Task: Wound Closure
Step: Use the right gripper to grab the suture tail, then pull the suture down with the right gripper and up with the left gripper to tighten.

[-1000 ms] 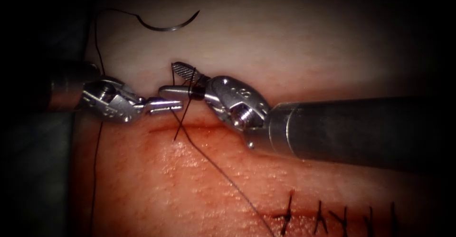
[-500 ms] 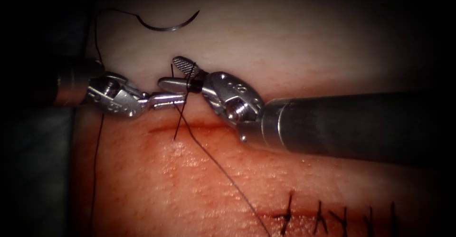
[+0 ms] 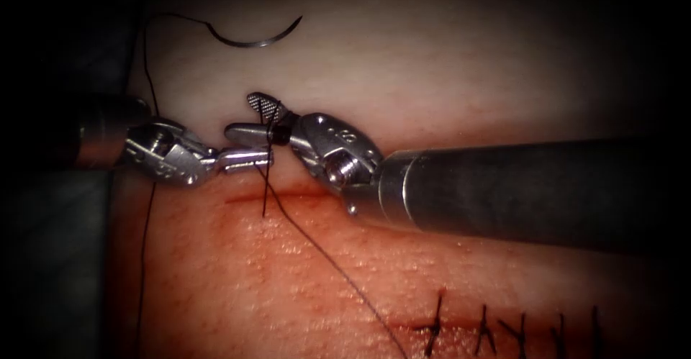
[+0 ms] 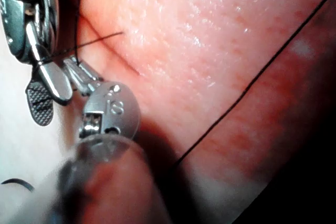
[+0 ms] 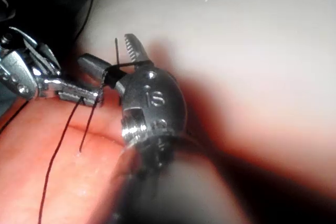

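The curved needle (image 3: 253, 37) lies free on the pale tissue (image 3: 461, 71) near the top of the view, left of centre, well apart from both tools and not in the tissue; its thread (image 3: 146, 64) trails down the left edge. The left tool (image 3: 248, 159) has its jaws together, clamped on the thread (image 3: 264, 186) just above the cut (image 3: 288, 195), from which a short strand rises. The right tool (image 3: 252, 118) stands with its jaws apart, holding nothing, with thread wound around it near the jaw hinge. A longer strand (image 3: 338, 269) runs from the stitch toward the near right, past the finished stitches (image 3: 497, 326).

This looks like knot-tying with a wrap on the right tool, though that is a judgement. To do it well, the wrap should stay seated behind the open jaws and not slide off the tips, the left tool's hold on the strand should stay firm, and tension should stay gentle so the thread does not saw at the cut's edge.
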You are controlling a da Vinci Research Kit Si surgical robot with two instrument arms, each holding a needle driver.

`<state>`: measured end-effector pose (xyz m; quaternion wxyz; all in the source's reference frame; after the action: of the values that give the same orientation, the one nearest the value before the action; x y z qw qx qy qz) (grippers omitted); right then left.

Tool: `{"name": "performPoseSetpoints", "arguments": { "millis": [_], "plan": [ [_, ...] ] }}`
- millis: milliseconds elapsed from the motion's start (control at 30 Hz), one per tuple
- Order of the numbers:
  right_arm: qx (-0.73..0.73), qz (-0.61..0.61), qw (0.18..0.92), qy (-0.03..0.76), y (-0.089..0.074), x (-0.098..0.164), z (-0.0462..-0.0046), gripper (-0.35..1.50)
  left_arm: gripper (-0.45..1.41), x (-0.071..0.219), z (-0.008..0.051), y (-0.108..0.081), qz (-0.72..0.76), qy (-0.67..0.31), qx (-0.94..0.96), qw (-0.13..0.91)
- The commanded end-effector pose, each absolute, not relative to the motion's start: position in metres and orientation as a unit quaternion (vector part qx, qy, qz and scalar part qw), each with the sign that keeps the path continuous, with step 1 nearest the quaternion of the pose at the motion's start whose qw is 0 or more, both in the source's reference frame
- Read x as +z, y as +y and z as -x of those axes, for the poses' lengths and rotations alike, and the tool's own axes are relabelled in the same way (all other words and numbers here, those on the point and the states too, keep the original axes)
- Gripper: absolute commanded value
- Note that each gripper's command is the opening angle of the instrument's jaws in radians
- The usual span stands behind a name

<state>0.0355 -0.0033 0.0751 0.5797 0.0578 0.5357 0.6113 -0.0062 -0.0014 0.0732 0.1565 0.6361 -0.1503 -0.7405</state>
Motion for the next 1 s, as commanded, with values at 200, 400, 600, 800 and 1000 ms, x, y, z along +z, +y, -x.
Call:
{"name": "performPoseSetpoints", "arguments": {
  "millis": [200,400,600,800,1000],
  "plan": [
    [0.643,-0.068,0.56,0.518,-0.0039,0.0751,-0.0357,-0.35,-0.45,0.0738,0.0063,-0.0014,-0.637,-0.151,-0.74,0.159],
    [0.642,-0.071,0.565,0.513,-0.0055,0.0747,-0.0355,-0.35,-0.45,0.0734,0.0053,-0.0012,-0.637,-0.147,-0.74,0.158],
    [0.631,-0.078,0.556,0.535,-0.0068,0.0734,-0.0359,-0.35,-0.45,0.0732,0.0051,-0.0007,-0.637,-0.147,-0.741,0.155],
    [0.626,-0.082,0.548,0.549,-0.0083,0.0723,-0.0364,-0.35,-0.45,0.0726,0.0049,0.0004,-0.635,-0.143,-0.745,0.149],
    [0.604,-0.061,0.568,0.556,-0.0105,0.0721,-0.0365,-0.35,-0.45,0.0698,0.0039,0.0032,-0.634,-0.134,-0.752,0.124]
  ]
}}
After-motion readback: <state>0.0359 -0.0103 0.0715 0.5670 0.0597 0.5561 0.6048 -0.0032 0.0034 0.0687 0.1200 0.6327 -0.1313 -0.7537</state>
